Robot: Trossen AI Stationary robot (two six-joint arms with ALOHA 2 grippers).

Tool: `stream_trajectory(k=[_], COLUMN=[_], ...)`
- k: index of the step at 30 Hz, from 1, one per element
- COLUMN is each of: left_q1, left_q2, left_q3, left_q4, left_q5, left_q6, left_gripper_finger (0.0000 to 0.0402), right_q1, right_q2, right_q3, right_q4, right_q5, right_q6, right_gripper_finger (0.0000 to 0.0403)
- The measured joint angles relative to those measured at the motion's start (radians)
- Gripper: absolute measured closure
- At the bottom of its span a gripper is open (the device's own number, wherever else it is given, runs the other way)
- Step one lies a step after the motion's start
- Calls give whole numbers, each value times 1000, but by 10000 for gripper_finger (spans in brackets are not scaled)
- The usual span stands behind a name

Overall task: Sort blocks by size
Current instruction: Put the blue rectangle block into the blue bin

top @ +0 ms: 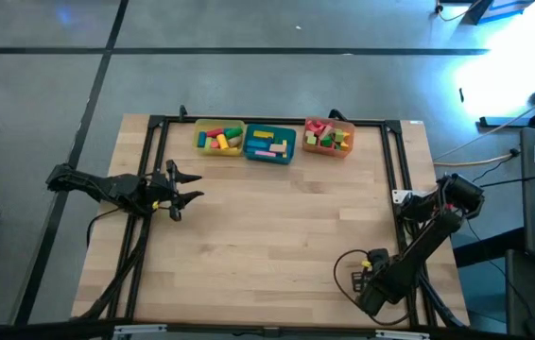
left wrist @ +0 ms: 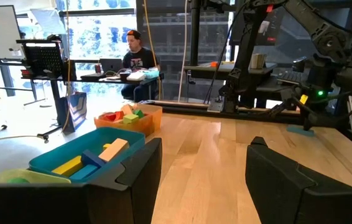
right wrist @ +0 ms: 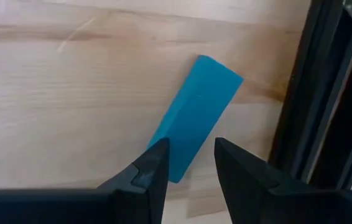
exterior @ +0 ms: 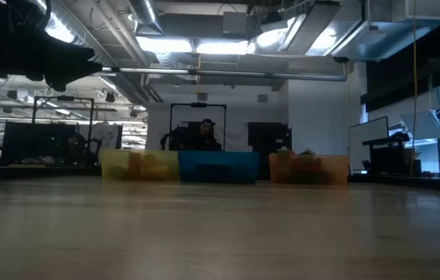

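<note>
Three trays with several coloured blocks stand in a row at the table's far edge: yellow, teal and orange. One blue bar block lies flat on the table beside the right black frame rail; it also shows in the left wrist view. My right gripper has closed and points down over the block's near end, at the table's right side. My left gripper is open and empty at the table's left, level, pointing toward the right. My right gripper's fingers stand over the blue block's near end from above, one on either side of it. I cannot tell whether they touch it. The block lies flat on the table.
A black frame rail runs along the far edge and both sides of the table. The wooden tabletop between the arms is bare. A person sits at a desk beyond the table.
</note>
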Motion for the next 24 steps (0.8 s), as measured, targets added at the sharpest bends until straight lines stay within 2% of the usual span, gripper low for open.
stream_trajectory(k=[6, 15, 24], left_q1=[0, 0, 0], left_q2=[0, 0, 0], left_q3=[0, 0, 0], left_q4=[0, 0, 0], left_q5=[0, 0, 0], left_q6=[0, 0, 0], left_gripper_finger=[204, 204, 204], right_q1=[-1, 1, -6], right_q2=[0, -2, -2], right_q3=[0, 3, 90], right_q4=[9, 23, -71], right_q5=[1, -27, -17], right_q6=[-35, 31, 31], right_gripper_finger=[271, 271, 271])
